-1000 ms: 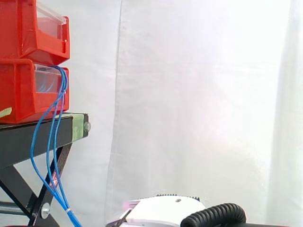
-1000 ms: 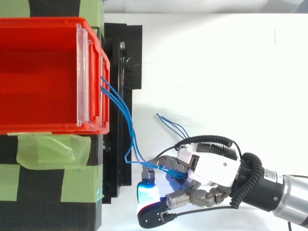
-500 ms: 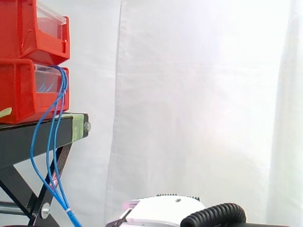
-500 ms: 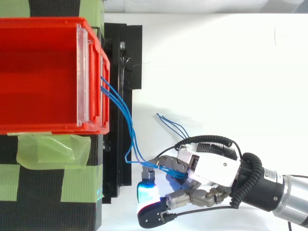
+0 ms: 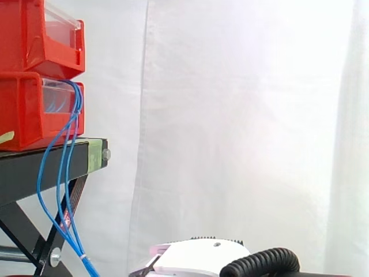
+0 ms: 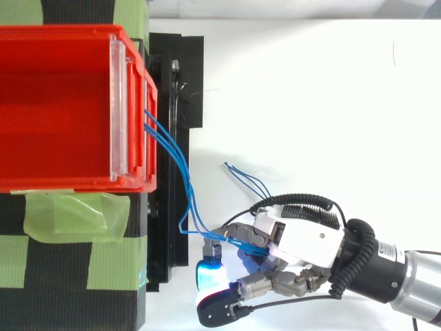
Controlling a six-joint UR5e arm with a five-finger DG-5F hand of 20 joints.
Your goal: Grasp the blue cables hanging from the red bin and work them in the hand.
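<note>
- Top view: the hand (image 6: 303, 241) lies low and to the right of the black stand (image 6: 169, 138). Its fingers (image 6: 231, 238) are curled around the blue cables (image 6: 186, 186), so it is grasping them.
- One glowing fingertip pad (image 6: 209, 274) shines cyan-white just beside the stand's edge, below the spot where the cables enter the hand.
- The cables leave the front lip of the red bins, run down across the stand, bend near its edge and pass into the hand. Their loose ends fan out over the white surface (image 6: 310, 103) above the hand.
- A strip of green tape (image 6: 76, 214) sits on the stand just below the bins.
- Side view: the upper red bin (image 5: 40, 34) is stacked on the lower red bin (image 5: 34, 109), and both rest on the black stand.
- The blue cables come out over the front of the lower bin, hang in long loops past the stand's top and drop to the bottom edge of the view.
- The white back of the hand shows at the bottom, right of the cables, before the white curtain (image 5: 242, 115).
- Against the frames from a second and half a second ago, nothing has shifted. The hand holds the same pose and grip, and the cables keep the same curves and loose ends.
</note>
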